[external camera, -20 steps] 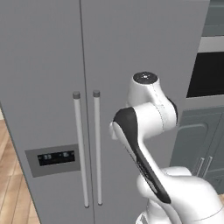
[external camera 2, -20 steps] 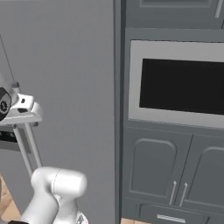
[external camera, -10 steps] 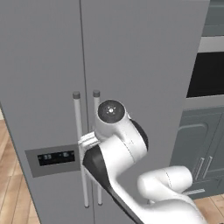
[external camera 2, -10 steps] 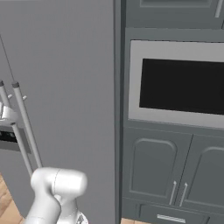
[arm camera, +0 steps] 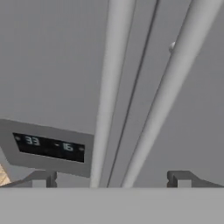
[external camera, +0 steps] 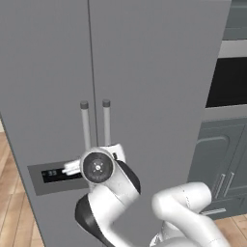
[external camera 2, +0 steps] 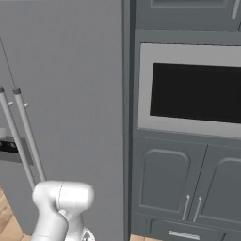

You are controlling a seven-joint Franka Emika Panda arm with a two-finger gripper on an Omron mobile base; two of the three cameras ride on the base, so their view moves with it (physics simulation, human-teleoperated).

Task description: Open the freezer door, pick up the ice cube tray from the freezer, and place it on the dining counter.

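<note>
While the gripper [arm camera: 112, 178] hung with its fingers wide apart, near the long silver handle [arm camera: 110, 94] by the right edge of the shut freezer door [external camera: 48, 87], that door looked big, stiff and heavy, so the smooth, hard bar seemed the best place to grab.
</note>
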